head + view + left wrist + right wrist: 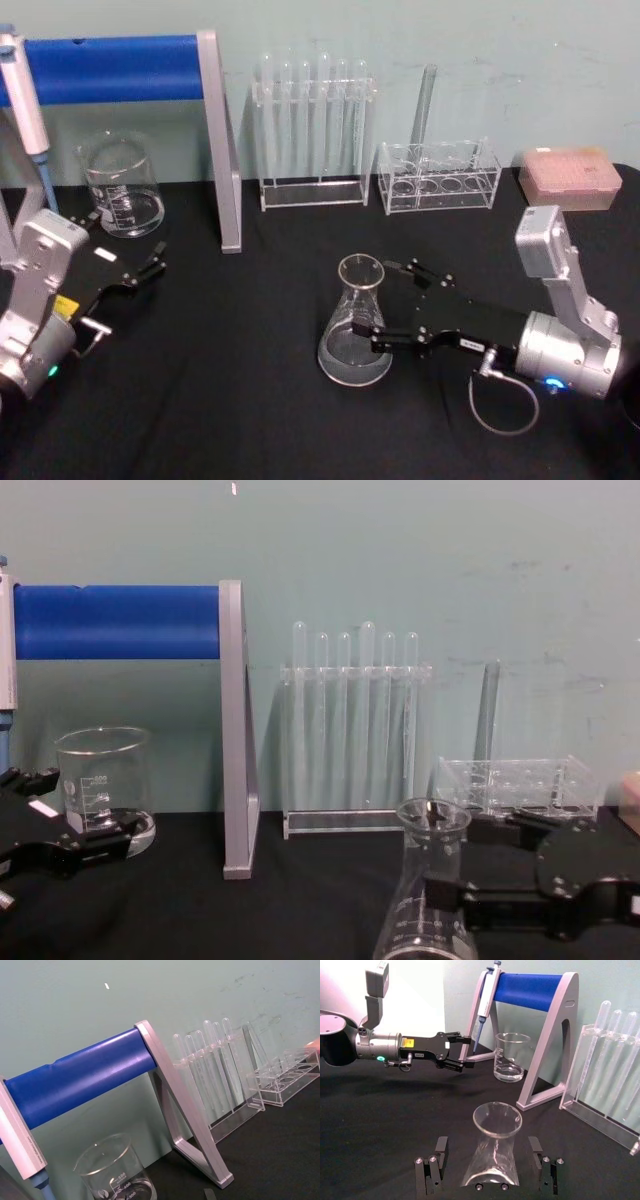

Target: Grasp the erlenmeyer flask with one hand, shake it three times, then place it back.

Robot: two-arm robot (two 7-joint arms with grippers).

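Observation:
The erlenmeyer flask [357,325] is clear glass and stands upright on the black table, right of centre. It shows again in the chest view [430,905] and the right wrist view [495,1152]. My right gripper [381,303] reaches in from the right and is open, one finger on each side of the flask's body. In the right wrist view a small gap shows between each of its fingers [438,1160] and the glass. My left gripper [128,288] [461,1052] is open and idle at the left edge, near the beaker, and is also seen from the right wrist.
A glass beaker [122,187] stands at the back left under a blue-barred pipette stand [219,140] holding a pipette [22,95]. Behind the flask are a test tube rack [312,130], a lower clear rack [440,177] and a pink tip box [568,178].

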